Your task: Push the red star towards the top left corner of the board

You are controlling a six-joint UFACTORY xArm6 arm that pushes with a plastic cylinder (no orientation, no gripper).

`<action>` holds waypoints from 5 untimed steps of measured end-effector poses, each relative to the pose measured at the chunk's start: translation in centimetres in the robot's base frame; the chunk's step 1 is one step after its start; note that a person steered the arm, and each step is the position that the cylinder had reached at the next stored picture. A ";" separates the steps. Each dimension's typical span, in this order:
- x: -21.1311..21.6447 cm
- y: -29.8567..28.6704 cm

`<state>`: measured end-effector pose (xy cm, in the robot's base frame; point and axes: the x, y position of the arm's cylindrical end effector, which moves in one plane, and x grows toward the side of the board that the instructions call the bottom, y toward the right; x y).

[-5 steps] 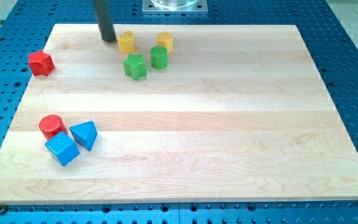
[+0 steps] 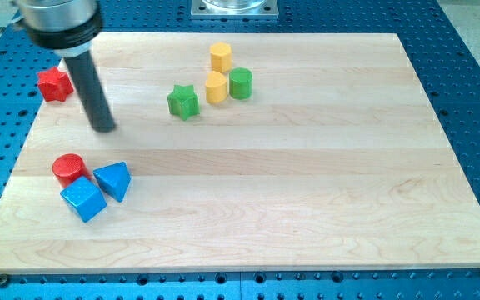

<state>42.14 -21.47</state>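
Observation:
The red star (image 2: 55,84) lies at the board's left edge near the top left corner, partly over the edge. My tip (image 2: 102,128) rests on the wooden board (image 2: 307,167), to the right of and below the red star, with a gap between them. The rod leans up to the view's top left, passing just right of the star.
A green star (image 2: 183,102), two yellow blocks (image 2: 220,57) (image 2: 216,87) and a green cylinder (image 2: 240,83) sit at top centre. A red cylinder (image 2: 68,169), a blue triangle (image 2: 113,180) and a blue cube (image 2: 82,200) cluster at lower left.
My tip moved from the top edge down and left to beside the red star. One yellow block and the green cylinder shifted right; the green star moved slightly down. The red star has not moved.

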 end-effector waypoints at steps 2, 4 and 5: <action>-0.7 -8.9; -11.4 -6.8; -11.9 -4.8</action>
<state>30.29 -26.22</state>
